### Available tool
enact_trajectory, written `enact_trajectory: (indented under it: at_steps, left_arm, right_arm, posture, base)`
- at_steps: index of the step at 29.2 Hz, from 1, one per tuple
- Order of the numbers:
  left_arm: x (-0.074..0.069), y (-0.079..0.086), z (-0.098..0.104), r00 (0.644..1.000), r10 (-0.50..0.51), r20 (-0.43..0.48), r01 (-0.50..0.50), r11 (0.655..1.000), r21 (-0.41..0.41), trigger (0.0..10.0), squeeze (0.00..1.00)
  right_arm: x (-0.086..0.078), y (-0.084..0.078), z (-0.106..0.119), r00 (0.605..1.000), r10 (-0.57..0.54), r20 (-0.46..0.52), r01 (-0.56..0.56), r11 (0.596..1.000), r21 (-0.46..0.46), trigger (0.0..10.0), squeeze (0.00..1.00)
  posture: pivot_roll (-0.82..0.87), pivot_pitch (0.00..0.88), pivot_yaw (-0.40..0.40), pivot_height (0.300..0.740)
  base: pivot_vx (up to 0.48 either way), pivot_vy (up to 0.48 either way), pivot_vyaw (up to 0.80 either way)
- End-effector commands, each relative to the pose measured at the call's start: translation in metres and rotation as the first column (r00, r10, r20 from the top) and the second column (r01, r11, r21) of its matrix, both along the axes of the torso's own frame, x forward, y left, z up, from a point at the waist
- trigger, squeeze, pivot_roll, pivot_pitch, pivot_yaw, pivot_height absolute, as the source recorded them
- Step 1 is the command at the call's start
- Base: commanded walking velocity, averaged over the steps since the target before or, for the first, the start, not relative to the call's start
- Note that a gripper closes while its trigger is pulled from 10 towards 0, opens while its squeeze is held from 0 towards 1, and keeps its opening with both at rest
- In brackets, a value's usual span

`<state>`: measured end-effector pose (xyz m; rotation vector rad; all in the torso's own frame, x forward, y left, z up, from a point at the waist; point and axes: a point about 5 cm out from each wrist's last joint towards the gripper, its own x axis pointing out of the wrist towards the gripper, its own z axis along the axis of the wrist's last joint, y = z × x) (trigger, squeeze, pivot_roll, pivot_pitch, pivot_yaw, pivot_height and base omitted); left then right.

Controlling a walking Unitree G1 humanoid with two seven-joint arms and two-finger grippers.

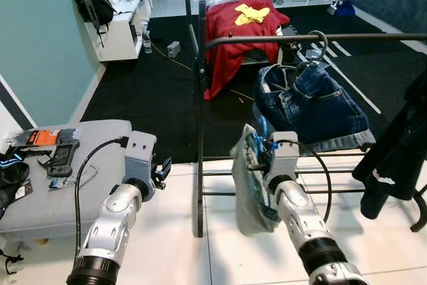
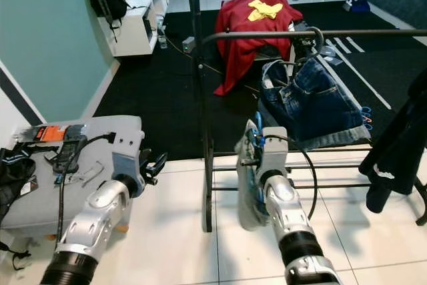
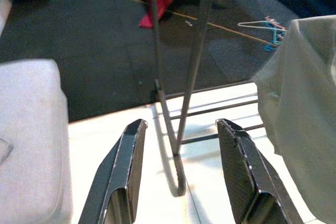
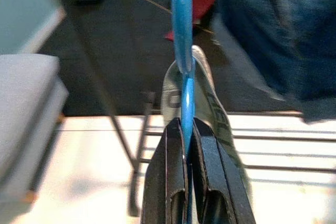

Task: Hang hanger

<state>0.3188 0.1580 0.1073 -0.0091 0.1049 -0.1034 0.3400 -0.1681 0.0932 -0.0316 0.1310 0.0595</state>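
- Right wrist view: right gripper [image 4: 185,129] jaws clamped on blue hanger [image 4: 182,35] (grey garment attached), long axis running straight ahead.
- Rail [image 1: 313,38] above and beyond those jaws; left gripper [image 3: 178,166] wide, empty.

Both arms are silver metal tubes with rounded, polished segments. Each ends at the near side in a black ribbed collar, and each carries a light grey boxy wrist housing at the far end. A black cable loops from the left wrist housing back along the forearm; a similar black cable arcs beside the right wrist housing. The left gripper [image 3: 181,174] has two long black fingers [image 3: 126,174], flat with bevelled edges and a slight sheen. The right gripper [image 4: 188,179] has matching black fingers [image 4: 170,179] with smooth inner faces.
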Motion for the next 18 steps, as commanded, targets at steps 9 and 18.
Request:
enact_trajectory:
  at_steps: [9, 18]
  left_arm:
    - [-0.007, 0.000, 0.001, 0.999, -0.014, 0.053, 0.020, 0.994, -0.108, 10.0, 0.00]
    - [0.000, -0.006, 0.022, 0.987, -0.010, 0.159, 0.023, 0.997, -0.079, 10.0, 0.00]
  right_arm:
    - [0.001, -0.018, 0.054, 0.955, 0.122, 0.271, -0.108, 0.992, -0.064, 10.0, 0.00]
    - [0.006, 0.002, 0.077, 0.923, 0.224, 0.314, -0.230, 0.973, -0.018, 10.0, 0.00]
  posture:
    - [-0.08, 0.040, 0.045, 0.740]
    - [-0.08, 0.042, 0.034, 0.740]
  base:
    - [0.000, 0.000, 0.00]
    - [0.118, 0.000, 0.00]
